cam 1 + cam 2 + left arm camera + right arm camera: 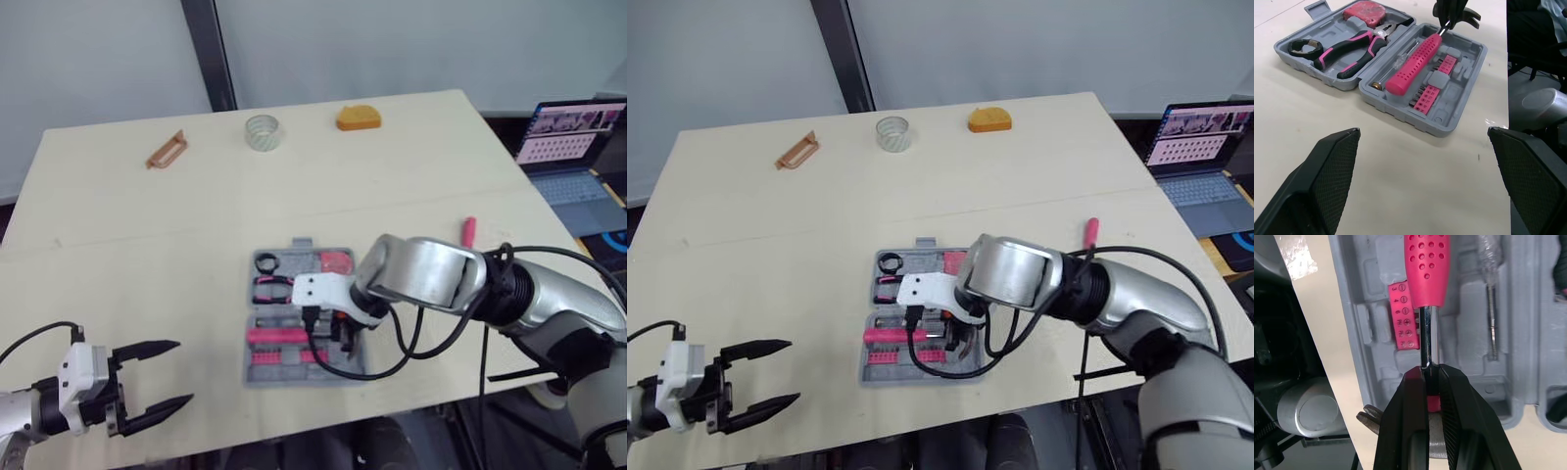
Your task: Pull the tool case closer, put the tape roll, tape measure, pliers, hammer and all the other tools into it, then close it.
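Right hand [1428,369] gripping hammer [1425,264] shaft in tool case [1447,125], left hand [183,371] spread wide by table [411,166] edge

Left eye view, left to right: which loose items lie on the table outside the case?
orange-brown tool → tape roll → orange object → pink tool

The grey tool case [1400,113] is lying open, the pink-handled hammer [1415,63] resting inside, pliers [1349,49] and tape measure [1362,10] lying in its other half.
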`<state>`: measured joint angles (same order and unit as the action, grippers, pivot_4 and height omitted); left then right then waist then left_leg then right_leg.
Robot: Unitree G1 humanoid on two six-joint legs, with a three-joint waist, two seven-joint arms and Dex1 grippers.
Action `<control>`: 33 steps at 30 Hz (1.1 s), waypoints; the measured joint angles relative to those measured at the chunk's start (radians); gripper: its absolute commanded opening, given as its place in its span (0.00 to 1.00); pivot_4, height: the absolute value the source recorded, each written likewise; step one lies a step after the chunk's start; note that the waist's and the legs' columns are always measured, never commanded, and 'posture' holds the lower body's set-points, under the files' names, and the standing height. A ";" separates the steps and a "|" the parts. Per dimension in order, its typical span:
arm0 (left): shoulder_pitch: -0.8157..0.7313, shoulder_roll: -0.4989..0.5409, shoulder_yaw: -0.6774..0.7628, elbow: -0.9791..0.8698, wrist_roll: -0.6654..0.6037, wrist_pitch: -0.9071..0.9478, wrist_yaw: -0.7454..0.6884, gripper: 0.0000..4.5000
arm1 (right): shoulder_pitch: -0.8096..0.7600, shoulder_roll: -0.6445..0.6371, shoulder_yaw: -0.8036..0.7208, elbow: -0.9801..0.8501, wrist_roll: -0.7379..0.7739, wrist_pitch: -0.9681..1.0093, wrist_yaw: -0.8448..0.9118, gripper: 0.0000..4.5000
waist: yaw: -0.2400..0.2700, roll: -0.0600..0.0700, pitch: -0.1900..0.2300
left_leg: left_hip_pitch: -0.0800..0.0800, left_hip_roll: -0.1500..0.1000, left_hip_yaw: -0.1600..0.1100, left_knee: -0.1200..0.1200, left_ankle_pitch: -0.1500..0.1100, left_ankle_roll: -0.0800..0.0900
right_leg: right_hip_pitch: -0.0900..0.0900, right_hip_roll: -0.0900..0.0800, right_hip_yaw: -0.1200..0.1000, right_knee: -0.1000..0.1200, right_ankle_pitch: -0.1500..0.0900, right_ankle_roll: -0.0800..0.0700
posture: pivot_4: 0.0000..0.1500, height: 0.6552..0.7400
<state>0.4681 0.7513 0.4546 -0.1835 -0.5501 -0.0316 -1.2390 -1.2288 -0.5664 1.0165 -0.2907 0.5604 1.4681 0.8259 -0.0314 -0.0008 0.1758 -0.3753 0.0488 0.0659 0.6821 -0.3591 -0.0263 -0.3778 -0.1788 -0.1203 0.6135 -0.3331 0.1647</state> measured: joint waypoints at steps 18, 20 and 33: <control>0.013 0.000 0.001 0.000 0.006 -0.025 -0.002 1.00 | 0.023 0.032 0.034 0.061 -0.047 -0.039 0.019 0.01 | 0.000 0.000 0.000 | 0.000 0.000 0.000 0.000 0.000 0.000 | -0.001 -0.001 -0.003 0.002 0.000 0.000 | 1.00 1.00; 0.014 0.000 0.001 0.000 0.006 -0.025 -0.002 1.00 | 0.024 0.036 0.034 0.064 -0.052 -0.040 0.019 0.01 | 0.000 0.000 0.000 | 0.000 0.000 0.000 0.000 0.000 0.000 | -0.001 -0.001 -0.004 0.002 0.000 0.000 | 1.00 1.00; 0.015 -0.001 0.001 -0.003 0.008 -0.025 0.005 1.00 | 0.041 0.045 0.034 0.070 -0.070 -0.045 0.019 0.01 | -0.002 0.000 0.000 | 0.000 0.000 0.000 0.000 0.000 0.000 | -0.001 -0.002 -0.007 0.003 0.000 0.000 | 1.00 1.00</control>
<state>0.4834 0.7508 0.4555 -0.1865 -0.5424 -0.0570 -1.2342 -1.1873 -0.5217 1.0504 -0.2204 0.4908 1.4234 0.8452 -0.0339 -0.0009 0.1758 -0.3749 0.0488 0.0661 0.6822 -0.3592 -0.0264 -0.3787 -0.1813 -0.1275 0.6167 -0.3331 0.1645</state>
